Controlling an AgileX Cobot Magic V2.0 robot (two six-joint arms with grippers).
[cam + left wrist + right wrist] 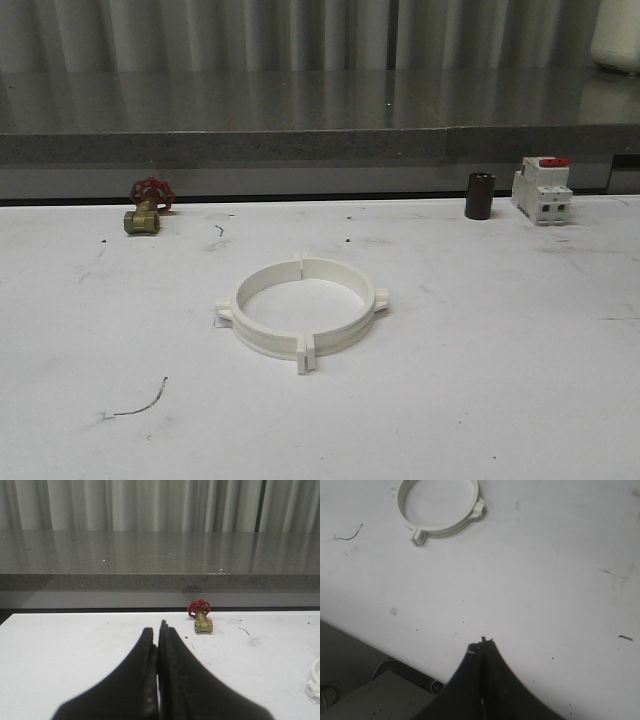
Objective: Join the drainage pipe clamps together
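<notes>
The two white drainage pipe clamps lie joined as one ring in the middle of the white table, end tabs meeting at the near side and at the far side. The same ring appears in the right wrist view, well away from my right gripper, which is shut and empty over bare table near the front edge. An edge of the ring peeks into the left wrist view. My left gripper is shut with nothing in it, pointing toward the back ledge.
A brass valve with a red handwheel sits at the back left. A dark cylinder and a white breaker with a red top stand at the back right. A grey ledge borders the table behind. A thin dark mark on the table lies front left.
</notes>
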